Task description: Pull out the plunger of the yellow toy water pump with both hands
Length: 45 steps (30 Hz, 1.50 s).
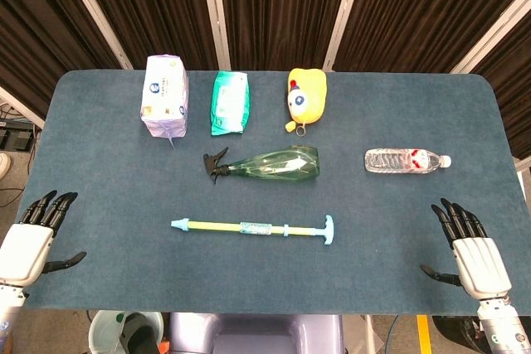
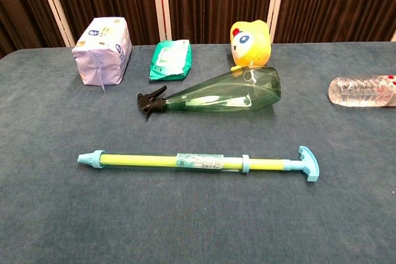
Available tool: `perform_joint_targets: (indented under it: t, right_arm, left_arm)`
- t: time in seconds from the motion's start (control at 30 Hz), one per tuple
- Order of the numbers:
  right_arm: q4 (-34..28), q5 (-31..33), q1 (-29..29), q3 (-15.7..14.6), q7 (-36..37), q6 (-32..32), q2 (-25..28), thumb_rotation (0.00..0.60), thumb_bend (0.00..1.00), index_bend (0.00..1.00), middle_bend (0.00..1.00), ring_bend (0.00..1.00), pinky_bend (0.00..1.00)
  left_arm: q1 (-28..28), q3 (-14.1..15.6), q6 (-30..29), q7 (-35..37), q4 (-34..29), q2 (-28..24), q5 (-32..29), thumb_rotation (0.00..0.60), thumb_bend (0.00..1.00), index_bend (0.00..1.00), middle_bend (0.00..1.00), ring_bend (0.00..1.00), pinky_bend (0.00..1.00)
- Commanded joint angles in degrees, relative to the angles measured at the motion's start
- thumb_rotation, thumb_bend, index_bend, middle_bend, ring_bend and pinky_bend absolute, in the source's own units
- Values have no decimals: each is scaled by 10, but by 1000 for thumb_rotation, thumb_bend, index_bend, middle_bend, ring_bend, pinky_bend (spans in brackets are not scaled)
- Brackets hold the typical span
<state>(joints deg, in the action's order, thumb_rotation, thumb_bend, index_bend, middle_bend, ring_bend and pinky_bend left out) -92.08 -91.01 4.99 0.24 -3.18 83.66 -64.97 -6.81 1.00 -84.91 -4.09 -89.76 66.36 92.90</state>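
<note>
Head view shows the yellow toy water pump (image 1: 253, 229) lying flat and lengthwise on the blue bench (image 1: 99, 138), just below the middle of the frame. Its pale blue nozzle (image 1: 178, 224) points toward the left edge, and the T-shaped plunger handle (image 1: 328, 230) sits at the right end. Chest view gives the same pump (image 2: 198, 163) across the centre of the frame, with the nozzle (image 2: 90, 158) at left and the plunger handle (image 2: 308, 164) at right, a short length of rod showing between the handle and a blue collar (image 2: 245, 164) on the barrel.

Nothing touches the pump. Left hand (image 1: 31, 238) rests at the lower left corner of the head view, released, fingers straight and apart, holding nothing. Right hand (image 1: 470, 246) rests at the lower right corner, likewise released with fingers spread. Both are well apart from the pump; neither shows in the chest view.

Just above the pump lies a green spray bottle (image 1: 270, 164) on its side, black trigger toward the left. At right of it lies a clear water bottle (image 1: 406, 160), also on its side. Along the upper part of the bench stand a lilac tissue pack (image 1: 164, 94), a green wipes packet (image 1: 230, 102) and a yellow plush toy (image 1: 306, 97).
</note>
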Motion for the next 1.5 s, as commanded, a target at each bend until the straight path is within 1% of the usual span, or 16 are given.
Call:
perform_joint_targets:
  t: [0.03,0.13,0.2,0.27,0.33,0.4,0.43,0.5,0.6,0.77,0.9,1.03,1.17,1.27,1.37,1.5]
  right_arm:
    - [1,0,0,1,1,1,-1,600,63,0,0,0,95]
    - [2,-4,-1,1,1,6,-2,600,62,0,0,0,34]
    - [4,-10,-3,0,-3,13,-3,600,62,0,0,0,8]
    - [4,-11,-6,-1,-5,17,-4,600,62,0,0,0,1]
    - [3,-15,-6,-2,-7,19,-6,600,62,0,0,0,0]
    - [5,-16,-5,-3,-10,17,-8,600,63,0,0,0,0]
    - [7,-17,-3,-3,-13,14,-8,600,64,0,0,0,0]
    - [13,-16,1,-2,-19,6,-11,600,62,0,0,0,0]
    - [12,-9,8,-3,-20,-12,-14,600,76,0,0,0,0]
    - [-5,-5,18,-7,-20,-38,-6,600,94,0,0,0,0]
    - [-4,1,23,-6,-26,-49,-8,600,93,0,0,0,0]
    - [-3,10,24,-2,-22,-51,-6,600,95,0,0,0,0]
    - [-4,11,24,1,-8,-46,1,600,94,0,0,0,0]
    - [-5,10,24,1,1,-45,4,600,94,0,0,0,0]
    - [-8,10,25,-1,3,-48,8,600,93,0,0,0,0]
    - [-11,17,26,-1,4,-54,13,600,94,0,0,0,0]
  left_arm:
    - [-1,0,0,-2,0,1,2,600,70,0,91,40,162]
    - [-2,0,0,-6,2,5,4,600,70,1,96,62,162]
    - [-3,0,1,-11,3,9,5,600,70,33,100,73,163]
    - [-4,0,1,-17,5,13,8,600,74,110,101,73,163]
    - [-6,0,-2,-26,8,20,16,600,95,227,102,73,163]
    - [-7,-2,-6,-40,13,30,22,600,118,297,104,73,163]
    - [-10,-3,-9,-55,20,39,30,600,125,314,106,73,163]
    - [-18,-6,-9,-69,31,61,42,600,134,327,109,73,172]
    - [-39,-5,12,-51,45,82,60,600,148,340,112,74,195]
    - [-72,-13,35,-49,71,113,79,600,169,395,121,73,196]
    - [-87,-18,42,-59,96,153,86,600,169,397,118,74,196]
    - [-106,-25,70,-98,122,196,82,600,171,371,115,73,196]
    - [-118,-23,90,-128,141,232,82,600,171,357,115,74,196]
    - [-126,-26,95,-135,169,264,80,600,198,367,119,73,196]
    - [-141,-28,114,-133,200,292,77,600,237,391,127,74,196]
    - [-166,-35,128,-137,226,319,82,600,255,378,130,74,196]
